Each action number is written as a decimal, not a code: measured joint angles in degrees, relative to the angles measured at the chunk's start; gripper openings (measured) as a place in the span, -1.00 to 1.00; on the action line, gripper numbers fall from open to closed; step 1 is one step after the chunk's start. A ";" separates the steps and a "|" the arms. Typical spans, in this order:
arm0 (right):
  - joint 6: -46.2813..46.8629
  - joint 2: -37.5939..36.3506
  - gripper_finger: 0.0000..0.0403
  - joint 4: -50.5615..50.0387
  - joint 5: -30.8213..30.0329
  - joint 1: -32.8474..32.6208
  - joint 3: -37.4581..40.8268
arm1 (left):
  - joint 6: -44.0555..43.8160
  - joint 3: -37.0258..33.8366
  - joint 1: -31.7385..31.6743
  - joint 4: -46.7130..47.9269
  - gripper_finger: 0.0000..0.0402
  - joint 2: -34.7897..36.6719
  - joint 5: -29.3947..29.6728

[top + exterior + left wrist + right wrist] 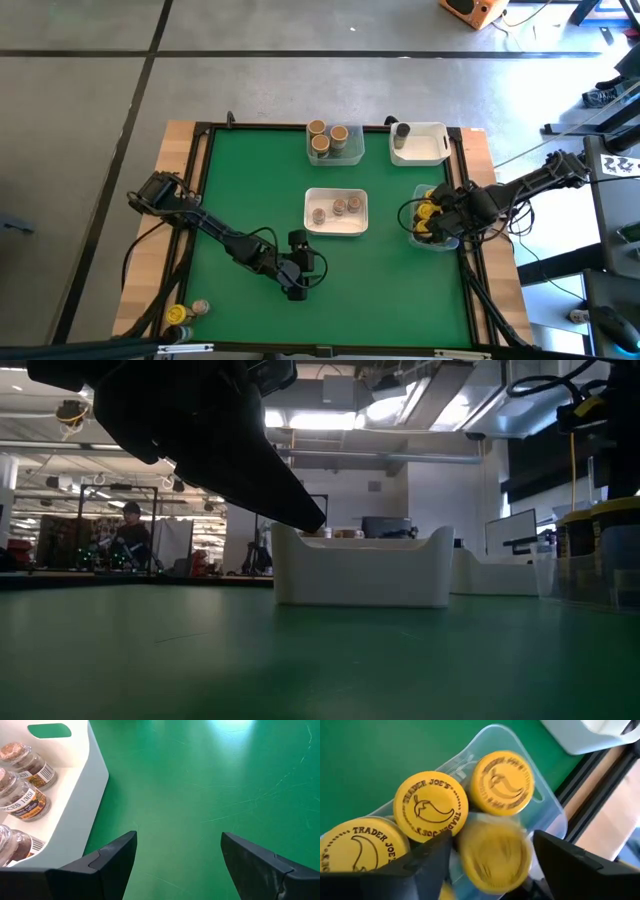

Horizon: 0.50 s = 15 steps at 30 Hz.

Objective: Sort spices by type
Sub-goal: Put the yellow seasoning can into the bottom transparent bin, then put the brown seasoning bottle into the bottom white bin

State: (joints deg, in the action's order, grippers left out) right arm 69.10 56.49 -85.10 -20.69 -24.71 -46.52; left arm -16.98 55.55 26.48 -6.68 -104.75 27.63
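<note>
Jaws of the right gripper stand apart on either side of a yellow-lidded jar, which sits between the fingers inside the clear tray; whether the pads actually press on it cannot be told. At least four more yellow-lidded jars fill the same tray, their lids printed with a chilli emblem. From above, this tray lies at the right edge of the green surface, with the right gripper directly over it.

Jaws of the left gripper are wide open with only bare green surface between them. That gripper hovers low, near the front of the surface and just in front of the centre white tray.

Centre white tray contents: three labelled spice jars standing upright (wrist view shows barcoded labels).

Far edge of the surface, centre: a tray holding three upright tan-lidded jars. To its right, a white tray holds one dark-lidded jar.

Front left corner, on the wooden border: two loose jars, one of them yellow-lidded.

Low view: a person is visible in the room well behind the surface.
</note>
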 joint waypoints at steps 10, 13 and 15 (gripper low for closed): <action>-1.54 0.09 0.81 -0.23 1.28 0.00 -1.83 | 0.01 0.00 0.00 0.00 0.42 0.00 -0.01; -1.54 0.09 0.82 -1.96 1.32 -0.02 -4.12 | 0.01 0.00 -0.02 0.00 0.42 0.00 0.00; -1.54 0.06 0.82 -3.32 0.73 -0.02 -6.34 | 0.03 0.00 -0.01 0.00 0.42 0.00 -0.01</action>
State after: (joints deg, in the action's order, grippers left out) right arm 67.56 56.54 -88.43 -19.95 -24.73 -52.86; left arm -16.96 55.55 26.47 -6.68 -104.75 27.62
